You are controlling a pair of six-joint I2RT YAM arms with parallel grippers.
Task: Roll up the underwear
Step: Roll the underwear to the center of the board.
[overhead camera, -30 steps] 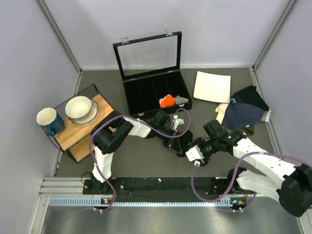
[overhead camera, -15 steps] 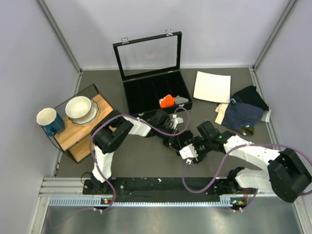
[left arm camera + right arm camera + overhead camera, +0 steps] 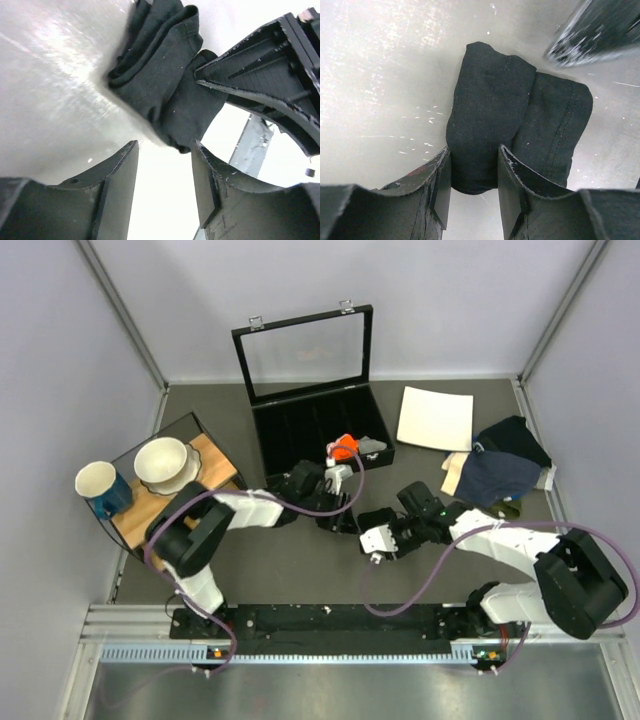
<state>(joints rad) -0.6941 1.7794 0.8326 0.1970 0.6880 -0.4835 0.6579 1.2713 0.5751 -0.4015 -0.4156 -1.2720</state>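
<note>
The underwear (image 3: 490, 115) is a black fabric roll lying on the grey table; its tan waistband is hidden. My right gripper (image 3: 472, 155) grips the near end of one fold between its fingers. In the left wrist view the roll (image 3: 160, 80) lies just beyond my left gripper (image 3: 162, 150), which is open and empty, its right fingertip close to the fabric. A right finger (image 3: 260, 65) shows behind the roll. In the top view the roll (image 3: 360, 519) lies between the left gripper (image 3: 338, 512) and the right gripper (image 3: 378, 532).
An open black case (image 3: 320, 435) with an orange cloth roll (image 3: 343, 447) stands just behind the grippers. A white plate (image 3: 435, 418) and a navy garment (image 3: 495, 475) lie at the right. A wooden tray (image 3: 165, 505) with a bowl and a mug stands at the left.
The right gripper has closed on the roll. The left arm has shifted slightly, and its gripper now sits off the roll's end.
</note>
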